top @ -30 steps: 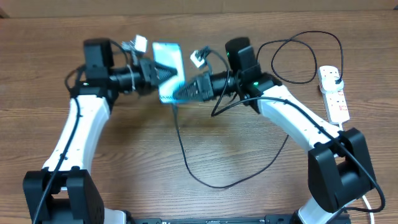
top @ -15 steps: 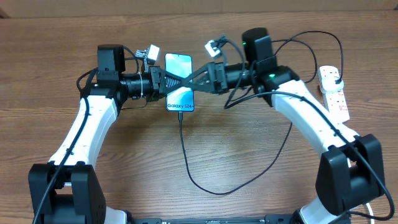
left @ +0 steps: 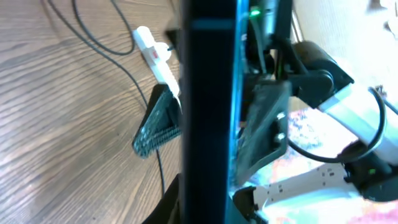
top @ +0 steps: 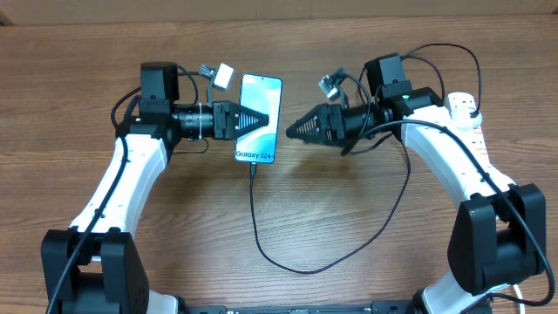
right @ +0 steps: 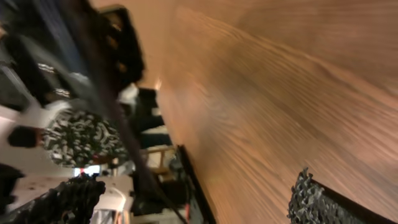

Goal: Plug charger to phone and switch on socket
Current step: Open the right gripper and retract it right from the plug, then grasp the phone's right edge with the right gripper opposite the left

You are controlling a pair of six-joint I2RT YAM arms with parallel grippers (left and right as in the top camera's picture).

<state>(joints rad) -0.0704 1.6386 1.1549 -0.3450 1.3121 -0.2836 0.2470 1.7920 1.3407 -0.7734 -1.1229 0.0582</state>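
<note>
Quick rundown of where things stand. The left claw (top: 260, 120) is clamped narrow on the phone (top: 261, 94), gripping it from its left edge about halfway along. From overhead the screen faces up, lit blue-teal, with the Galaxy text readable near the bottom end. In the left wrist view the phone (left: 208, 112) shows edge-on right down the middle of the shot, so it's definitely pinched between the fingers. Its underside doesn't touch the desk (top: 192, 253) but sits well above it.

The charger (top: 253, 218) has its small tip sitting in the bottom end of the phone. From there the thin black cable drops toward the front of the desk, curls round, and climbs up the right side to the socket (top: 475, 139). The socket lies by the right edge of the desk, partly tucked behind the right arm.

The right claw (top: 295, 131) points at the phone's right edge, near it but not touching. The right wrist view shows its textured fingers (right: 62, 199) spread wide at both bottom corners with nothing between them, only blurry wood grain, so it's wide and empty.
</note>
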